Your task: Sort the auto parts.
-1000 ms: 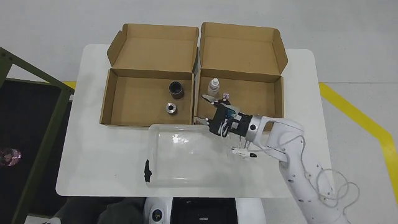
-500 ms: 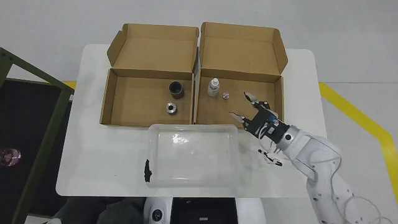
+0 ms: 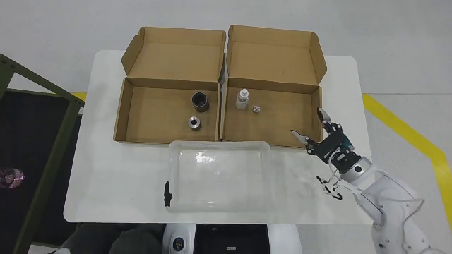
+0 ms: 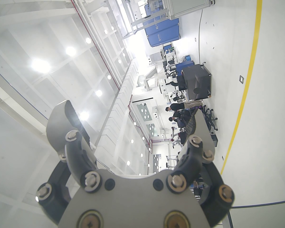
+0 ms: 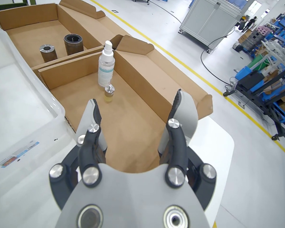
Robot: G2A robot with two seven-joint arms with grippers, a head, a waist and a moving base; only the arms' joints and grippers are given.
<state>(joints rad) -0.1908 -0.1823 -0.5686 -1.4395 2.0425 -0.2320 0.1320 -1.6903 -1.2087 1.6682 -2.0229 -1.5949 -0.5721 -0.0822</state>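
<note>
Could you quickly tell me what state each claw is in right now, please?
Left claw: open, holding nothing.
Right claw: open, holding nothing.

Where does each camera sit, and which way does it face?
Top view: above the arms, facing down at the table; right gripper shows.
Left wrist view: left arm, aimed up at the ceiling; left gripper shows.
Right wrist view: faces the spray bottle; own fingers show.
Shared: top and right wrist show that bottle.

A white table [image 3: 106, 176] stands between a green-framed cart [image 3: 28, 148] and yellow floor tape [image 3: 409, 134]
</note>
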